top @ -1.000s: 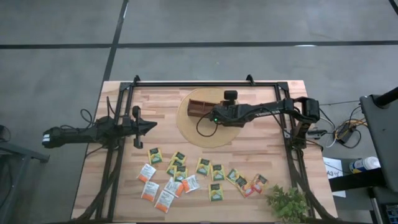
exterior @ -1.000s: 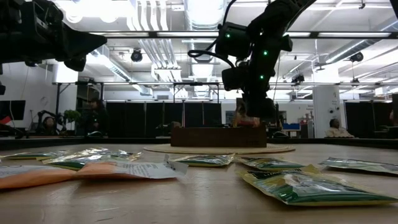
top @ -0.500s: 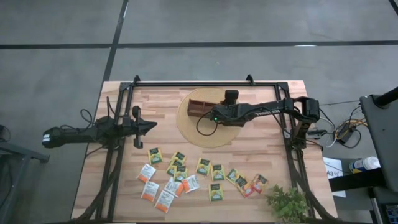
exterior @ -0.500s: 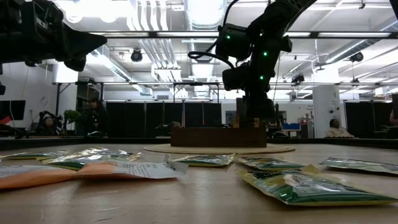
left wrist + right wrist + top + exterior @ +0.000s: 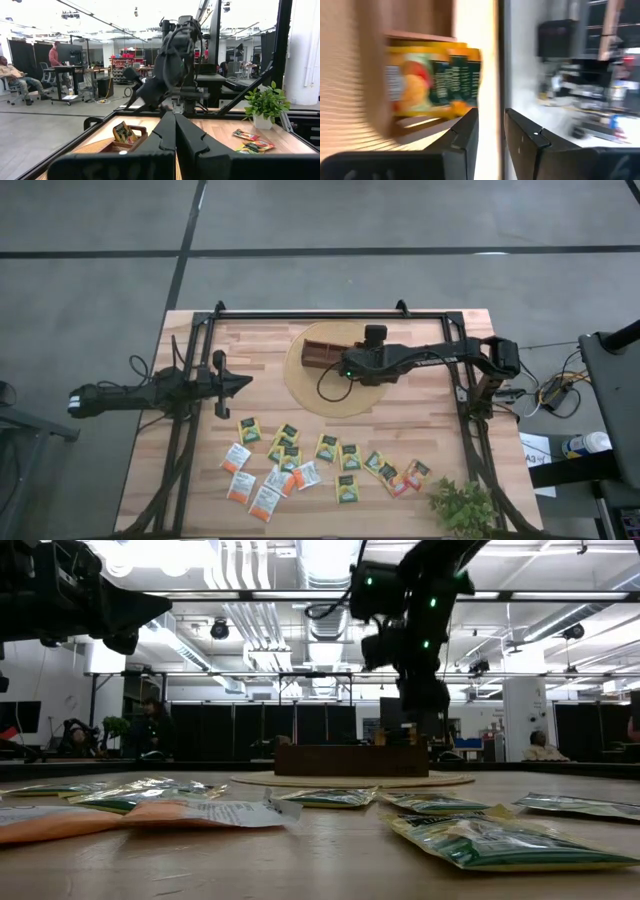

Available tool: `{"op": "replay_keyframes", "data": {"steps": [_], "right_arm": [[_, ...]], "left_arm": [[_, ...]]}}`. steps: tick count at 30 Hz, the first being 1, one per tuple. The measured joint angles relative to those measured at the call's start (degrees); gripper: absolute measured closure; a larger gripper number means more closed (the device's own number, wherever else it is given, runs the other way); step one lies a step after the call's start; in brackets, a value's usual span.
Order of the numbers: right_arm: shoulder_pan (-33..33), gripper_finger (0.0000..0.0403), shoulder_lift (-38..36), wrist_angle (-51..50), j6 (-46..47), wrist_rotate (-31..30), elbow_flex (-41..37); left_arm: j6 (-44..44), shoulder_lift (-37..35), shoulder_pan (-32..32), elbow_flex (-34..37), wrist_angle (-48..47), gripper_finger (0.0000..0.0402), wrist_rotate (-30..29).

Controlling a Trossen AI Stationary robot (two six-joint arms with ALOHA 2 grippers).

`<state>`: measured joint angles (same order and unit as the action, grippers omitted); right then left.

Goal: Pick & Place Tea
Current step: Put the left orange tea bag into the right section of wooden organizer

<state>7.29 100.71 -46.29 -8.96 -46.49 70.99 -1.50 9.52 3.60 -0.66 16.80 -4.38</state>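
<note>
**Right hand over the tray, nothing in it**

Right hand [image 5: 490,127] hangs above the wooden tray [image 5: 322,354], fingers a little apart and empty. At least two orange tea packets sit in the tray. Other tea packets [image 5: 290,460] lie scattered on the worktop [image 5: 420,410]. Left hand [image 5: 243,382] is pinched closed, off to the side.

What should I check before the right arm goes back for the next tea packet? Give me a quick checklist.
1. Right end effector empty: ok, fingers apart with nothing between them.
2. Last packet in the wooden tray: ok, an orange packet stands against the tray wall.
3. Right end effector lifted clear of the tray: ok, the low view shows it above the rim.
4. Packets left on the table: ok, many lie spread along the near edge.
5. Left end effector out of the way: ok, shut and parked at the left side.
6. Potted plant near the rightmost packets: cannot tell if it blocks reach.
</note>
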Motion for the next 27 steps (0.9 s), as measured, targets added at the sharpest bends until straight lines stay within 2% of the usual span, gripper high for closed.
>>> {"op": "replay_keyframes", "data": {"steps": [6,10,15,19,23,27], "right_arm": [[-5.41,0.0301,-3.31,-10.41,11.80,7.21,3.64],[-10.25,0.0291,-5.35,-15.30,19.35,16.13,4.64],[-16.86,0.0276,-7.00,-16.14,25.41,28.02,3.99],[-22.51,0.0263,-7.11,-16.09,25.43,34.89,3.90],[-27.01,0.0251,-6.91,-16.07,26.31,40.24,3.87],[-29.94,0.0243,-6.89,-15.87,32.53,41.80,3.83]], "left_arm": [[0.00,-0.02,0.02,-0.01,0.02,0.0402,0.01],[0.01,-0.01,0.01,-0.01,0.01,0.0402,0.02],[0.01,0.00,0.00,-0.01,0.01,0.0402,0.00],[0.01,-0.01,0.02,-0.01,0.02,0.0402,0.00],[0.00,0.00,0.02,-0.01,0.00,0.0402,0.02],[0.02,0.00,0.02,-0.01,0.01,0.0402,0.00]]}}
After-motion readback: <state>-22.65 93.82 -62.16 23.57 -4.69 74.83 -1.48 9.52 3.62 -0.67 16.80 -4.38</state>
